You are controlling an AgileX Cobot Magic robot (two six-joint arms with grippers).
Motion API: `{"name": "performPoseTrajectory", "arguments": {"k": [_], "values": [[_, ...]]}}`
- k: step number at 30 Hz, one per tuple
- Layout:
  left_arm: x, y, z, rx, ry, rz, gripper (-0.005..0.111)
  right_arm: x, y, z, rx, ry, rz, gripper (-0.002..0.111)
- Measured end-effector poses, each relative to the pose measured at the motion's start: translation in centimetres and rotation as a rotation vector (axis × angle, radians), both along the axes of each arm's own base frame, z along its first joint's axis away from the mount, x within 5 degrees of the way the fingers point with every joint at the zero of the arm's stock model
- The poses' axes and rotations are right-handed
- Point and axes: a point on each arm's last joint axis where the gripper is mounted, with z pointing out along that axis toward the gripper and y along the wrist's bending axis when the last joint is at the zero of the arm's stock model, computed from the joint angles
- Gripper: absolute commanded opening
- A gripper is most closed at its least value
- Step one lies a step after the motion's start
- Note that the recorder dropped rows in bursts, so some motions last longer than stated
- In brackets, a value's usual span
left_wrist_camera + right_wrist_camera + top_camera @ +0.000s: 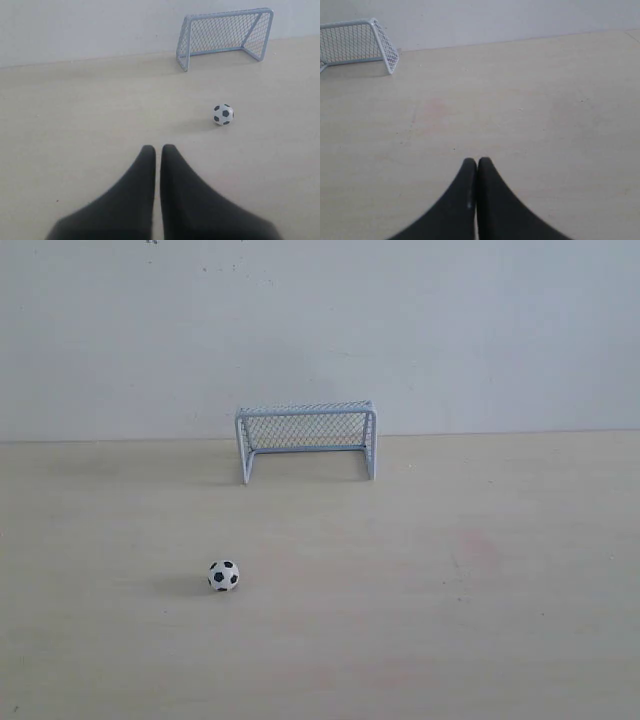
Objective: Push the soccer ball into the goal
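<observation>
ball handling first: the soccer ball (224,575) looks tiny, light and smooth, likely to roll away at a touch, so nudge it on the side away from the goal (305,412). it sits on the surface (470,640), well short of the goal, toward the left arm's side. left claw (158,150) and right claw (477,162) are closed, empty. nothing blocks the path.

Ball (224,575), goal (305,429) on pale table (480,640).
</observation>
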Motion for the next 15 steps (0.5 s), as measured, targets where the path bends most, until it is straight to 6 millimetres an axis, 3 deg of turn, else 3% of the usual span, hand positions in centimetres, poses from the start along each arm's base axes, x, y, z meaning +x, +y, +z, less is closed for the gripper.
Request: {"name": "performPoseTrajectory", "arguments": {"k": [15], "values": [[0.00,0.03,0.00,0.011,-0.001,0.001,0.004,0.00,0.00,0.00,0.000,0.000,0.000,0.000]]}}
